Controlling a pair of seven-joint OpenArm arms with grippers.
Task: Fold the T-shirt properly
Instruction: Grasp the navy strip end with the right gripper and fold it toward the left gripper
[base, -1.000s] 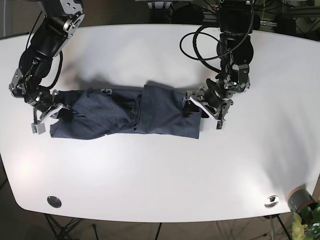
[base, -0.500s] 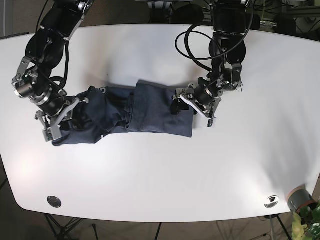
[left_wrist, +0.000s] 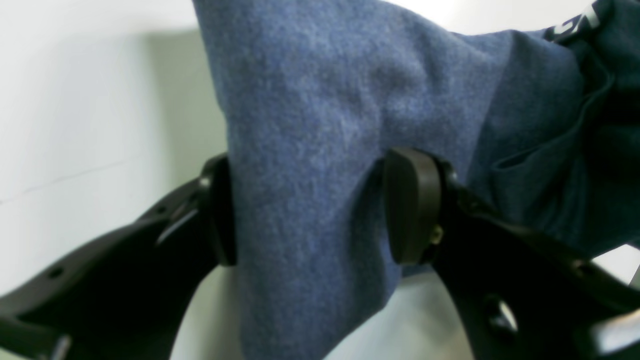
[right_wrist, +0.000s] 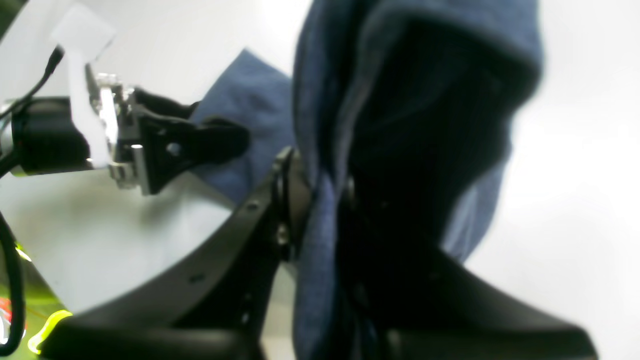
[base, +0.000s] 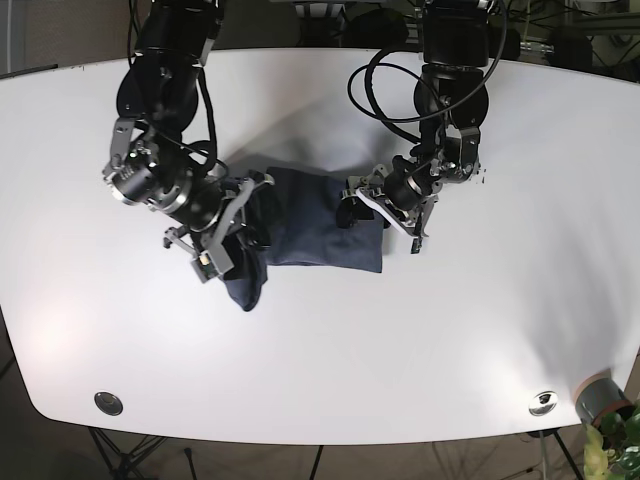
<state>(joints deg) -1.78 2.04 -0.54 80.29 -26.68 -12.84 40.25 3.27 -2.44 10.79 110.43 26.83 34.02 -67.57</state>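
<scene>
Basically mid-fold: left wrist view shows the left gripper (left_wrist: 310, 205) fingers part open around the T-shirt (left_wrist: 320, 115) edge, right wrist view shows the right gripper (right_wrist: 320, 210) pinching a lifted end, base view has it bunched mid-desk (base: 420, 330), so next lay that end flat.

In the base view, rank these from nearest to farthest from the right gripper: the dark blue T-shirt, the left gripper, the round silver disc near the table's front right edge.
1. The dark blue T-shirt, clamped in the right gripper.
2. The left gripper, across the shirt at its other end.
3. The round silver disc, far off near the white table's front corner.
</scene>
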